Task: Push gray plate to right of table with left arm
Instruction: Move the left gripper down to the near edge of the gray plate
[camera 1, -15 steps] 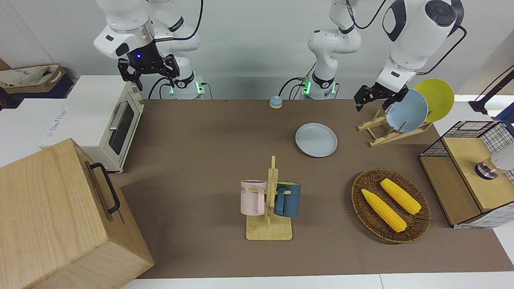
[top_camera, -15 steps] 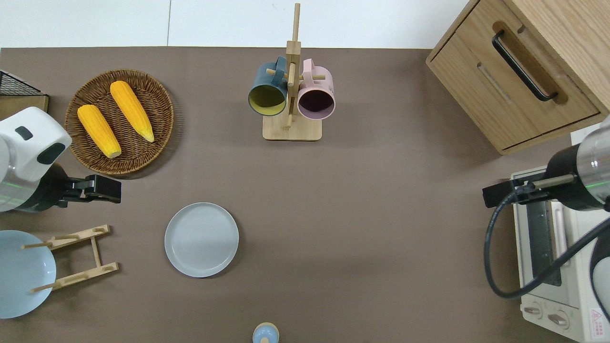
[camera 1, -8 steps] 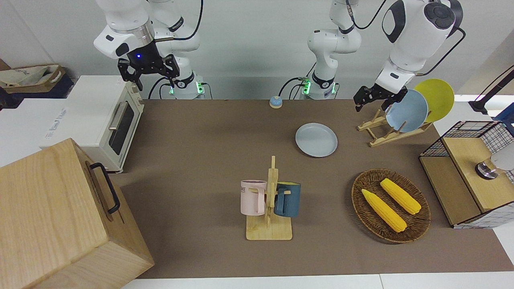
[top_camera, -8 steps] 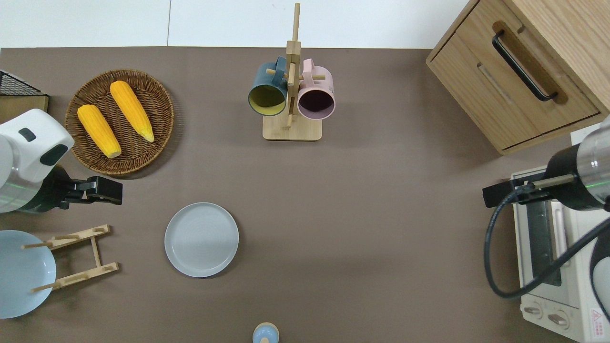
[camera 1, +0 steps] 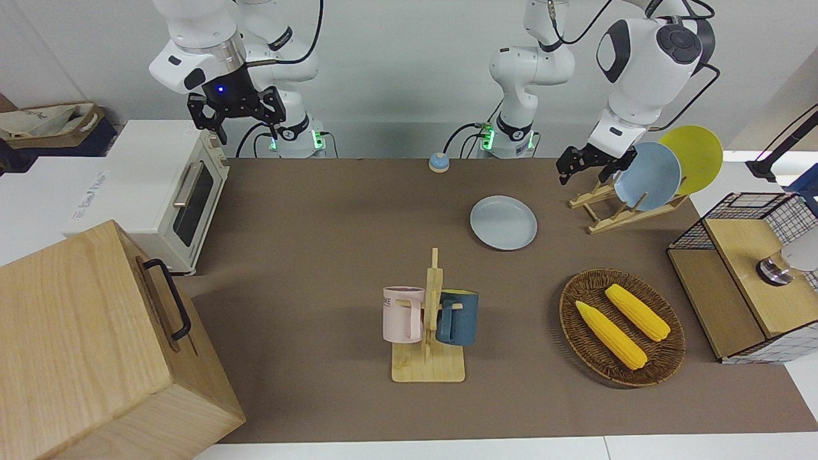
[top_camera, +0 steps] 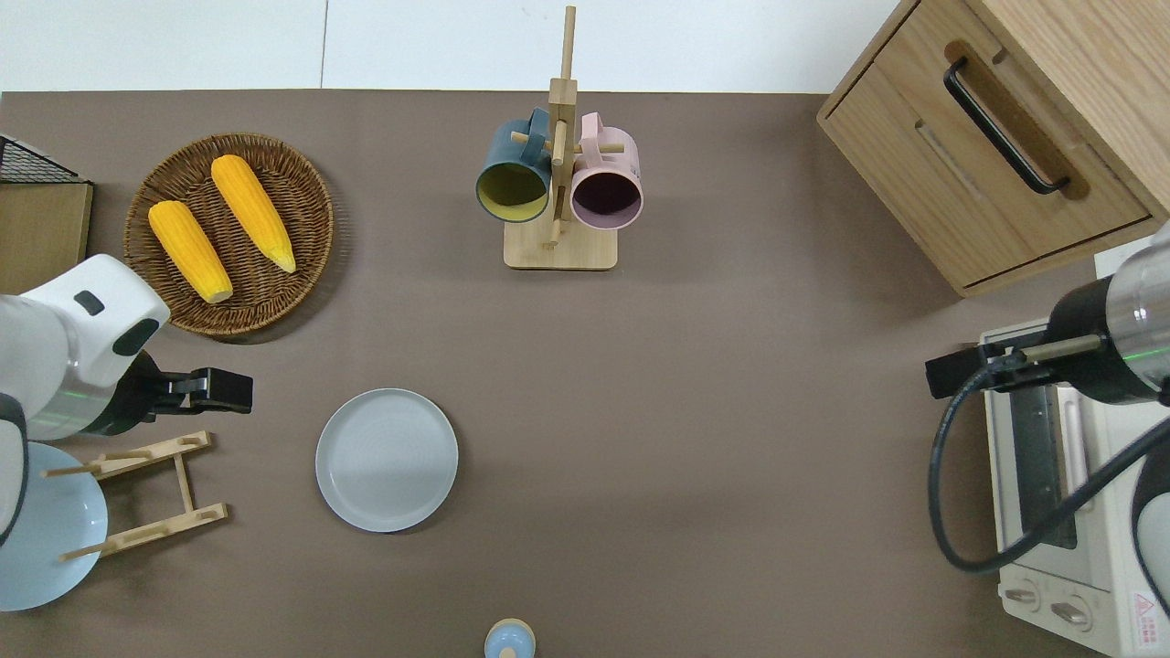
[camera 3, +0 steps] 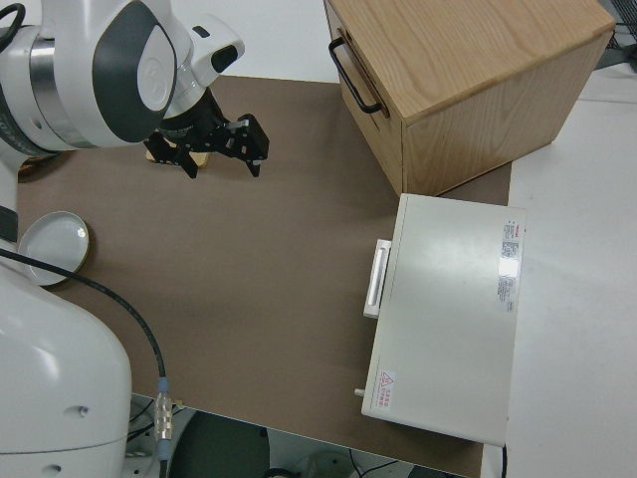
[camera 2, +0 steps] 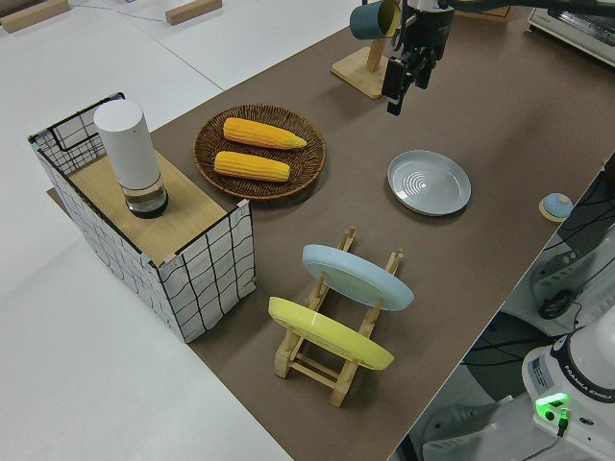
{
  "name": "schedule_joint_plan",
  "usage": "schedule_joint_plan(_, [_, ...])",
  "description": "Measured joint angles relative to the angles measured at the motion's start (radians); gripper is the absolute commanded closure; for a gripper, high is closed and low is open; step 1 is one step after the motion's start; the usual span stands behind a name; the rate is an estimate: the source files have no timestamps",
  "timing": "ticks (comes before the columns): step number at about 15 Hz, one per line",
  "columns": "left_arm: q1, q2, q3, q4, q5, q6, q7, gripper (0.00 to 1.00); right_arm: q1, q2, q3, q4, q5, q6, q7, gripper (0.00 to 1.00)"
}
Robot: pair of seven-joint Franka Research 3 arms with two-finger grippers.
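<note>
Now left tool [top_camera: 233, 390] nearer gray plate [top_camera: 387, 459], jaws apart, plate unmoved

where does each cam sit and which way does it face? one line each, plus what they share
Front: across the table, facing the robots; both arms and bases show, left gripper near the plate rack.
Overhead: straight down; arms enter from the left and right edges.
Left side: raised at the left arm's end, looking diagonally along the table; left gripper only.
Right side: above the parked right arm, looking the way it reaches; right gripper.
Shared: gray plate in all four.
</note>
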Motion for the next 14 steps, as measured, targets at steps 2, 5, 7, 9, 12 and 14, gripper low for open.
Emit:
schedule_joint_plan(2, [0.0,-0.029,0.001,-0.079,0.0,0.046,0.0,0.0,0.0,0.0,0.0,0.0,0.0,0.0,0.0,0.017])
schedule_joint_plan(5, [0.0,-0.055,0.001,-0.208,0.0,0.147,0.0,0.0,0.0,0.0,0.0,0.0,0.0,0.0,0.0,0.017])
schedule_joint_plan(7, [0.0,-0.076,0.001,-0.313,0.0,0.245,-0.001,0.0,0.0,0.0,0.0,0.0,0.0,0.0,0.0,0.017])
schedule_joint_plan(9, [0.0,-0.089,0.0,-0.406,-0.001,0.333,-0.001,0.0,0.0,0.0,0.0,0.0,0.0,0.0,0.0,0.017])
schedule_joint_plan(12, [0.0,-0.092,0.0,-0.511,-0.001,0.464,-0.002,0.0,0.0,0.0,0.0,0.0,0.0,0.0,0.0,0.017])
schedule_joint_plan(14, [0.0,-0.088,-0.001,-0.569,-0.001,0.544,-0.008,0.0,0.0,0.0,0.0,0.0,0.0,0.0,0.0,0.017])
